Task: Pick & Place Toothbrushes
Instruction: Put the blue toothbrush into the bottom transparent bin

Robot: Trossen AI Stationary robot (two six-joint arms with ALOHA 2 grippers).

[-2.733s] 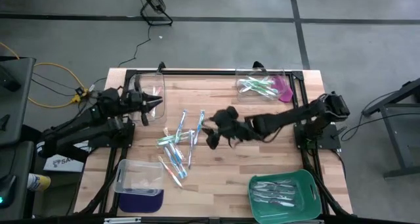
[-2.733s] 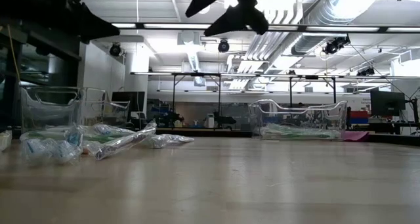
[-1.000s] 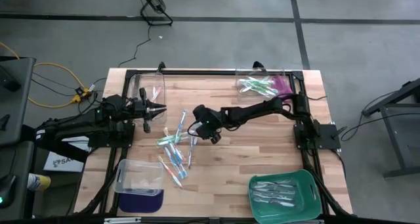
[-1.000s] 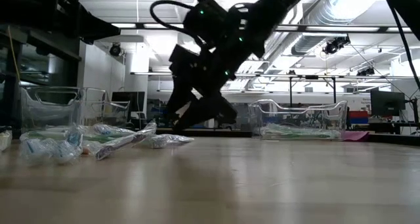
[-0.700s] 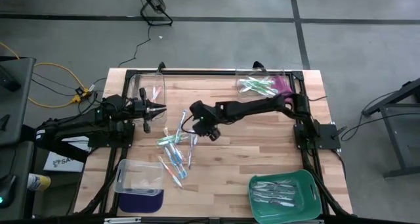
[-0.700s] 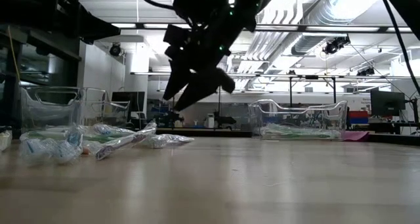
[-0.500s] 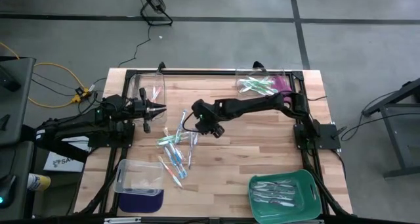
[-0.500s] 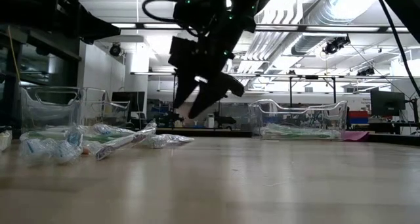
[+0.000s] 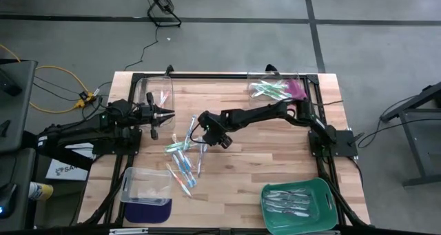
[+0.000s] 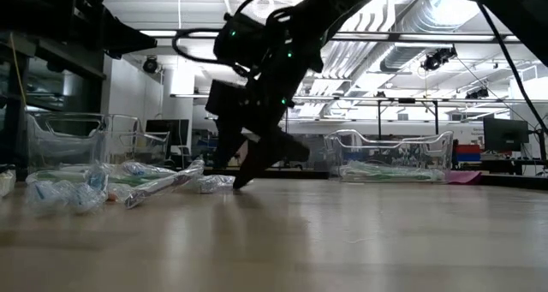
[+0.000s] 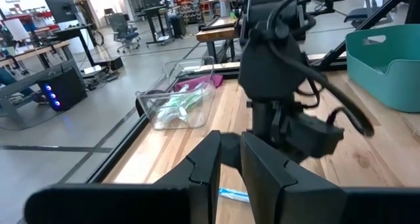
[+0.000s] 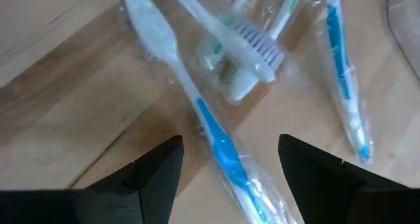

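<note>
The right hand (image 9: 207, 133), fingers spread wide and empty, has been lowered over a blue-handled toothbrush (image 12: 220, 142) on the surface (image 9: 275, 159); a grasp seems imminent.

3 clear bins (image 9: 156, 94) (image 9: 146, 183) (image 9: 277, 83) and 1 green tray (image 9: 324, 193) sit at the wooden table's (image 9: 262, 159) corners.

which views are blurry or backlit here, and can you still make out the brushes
Low view: right arm a dark silhouette against bright ceiling lights, near tabletop soft. Right wrist view: a blue-handled toothbrush lies between the open fingers, its wrapper catching glare. Left wrist view: own fingers blurred. High view: even light, pile small.
</note>
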